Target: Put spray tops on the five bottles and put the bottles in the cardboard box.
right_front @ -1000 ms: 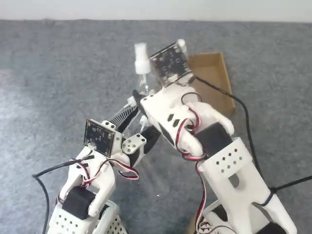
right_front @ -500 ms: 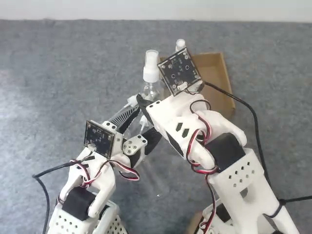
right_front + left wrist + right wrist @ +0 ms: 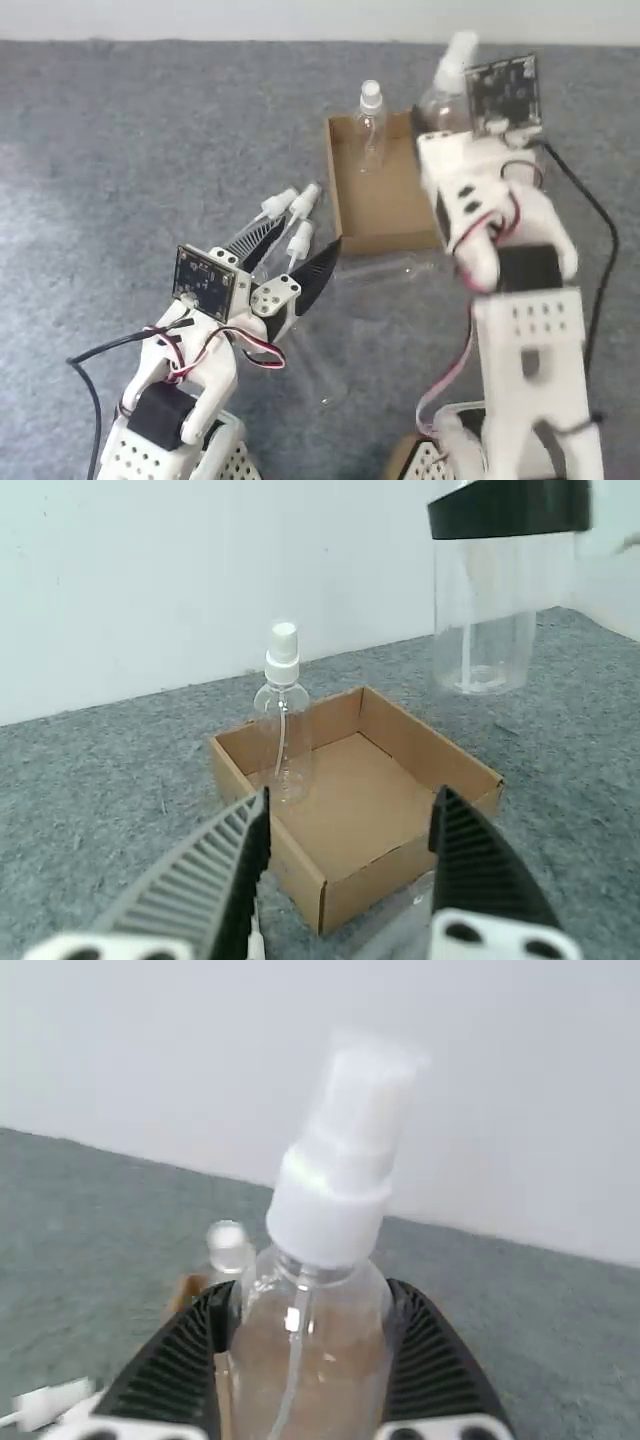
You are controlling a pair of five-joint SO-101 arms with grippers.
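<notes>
While right fingers (image 3: 180,1360) grasp a capped bottle (image 3: 320,1250) aloft beside the box (image 3: 390,210), left fingers (image 3: 215,880) released near loose spray tops (image 3: 295,215), second bottle (image 3: 370,130) upright in box.

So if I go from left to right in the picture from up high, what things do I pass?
loose spray tops → standing bottle in the cardboard box → held bottle in the right pincer

A clear plastic bottle (image 3: 371,128) is stood in the brown cardboard box (image 3: 385,215); white spray tops (image 3: 296,212) are laid just left.
</notes>
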